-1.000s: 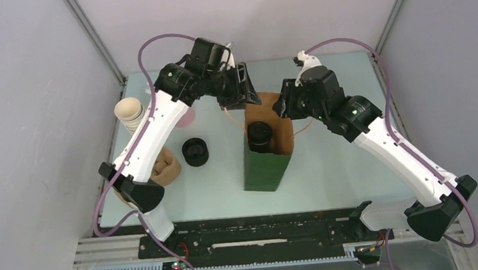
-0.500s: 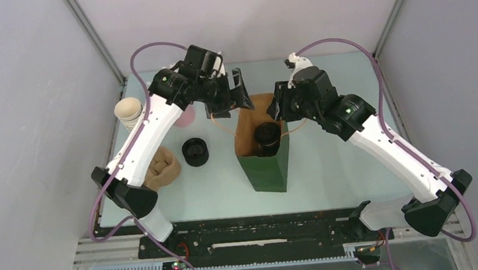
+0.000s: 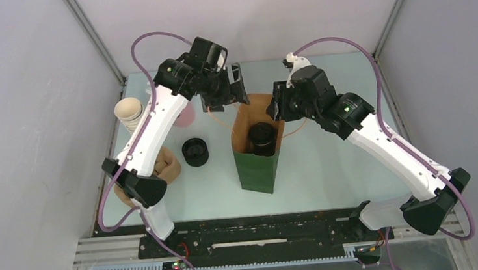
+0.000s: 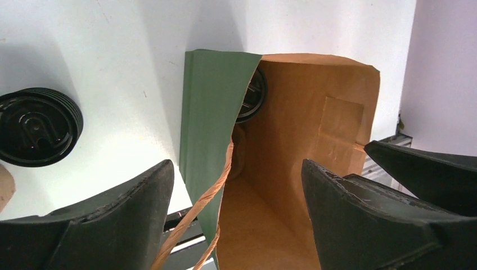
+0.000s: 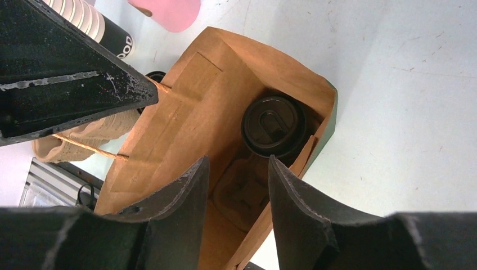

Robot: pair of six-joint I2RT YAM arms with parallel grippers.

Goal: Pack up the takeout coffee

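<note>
The takeout coffee [image 3: 262, 135], a dark cup with a black lid, stands inside the tall green paper bag [image 3: 256, 172] in the middle of the table. My right wrist view looks down on the lid [image 5: 274, 125], which sits in the bag's far corner on a cardboard carrier [image 5: 247, 188]. My left gripper [image 3: 229, 93] hangs open over the bag's back-left rim. Its fingers [image 4: 129, 202] are wide apart around the rim and the twine handle [image 4: 216, 180] without touching them. My right gripper [image 3: 278, 109] is open above the bag's right rim with nothing gripped.
A stack of loose black lids [image 3: 195, 151] lies left of the bag. Lidless cups [image 3: 129, 112] stand at the far left, with a pink object [image 3: 186, 117] beside them. Brown cardboard carriers [image 3: 164, 166] are piled near the left arm's base.
My left gripper has opened wide and let go of the bag's rim, then drawn back and to the left. The bag now stands straighter with its mouth more open. The right gripper shifted slightly left.
</note>
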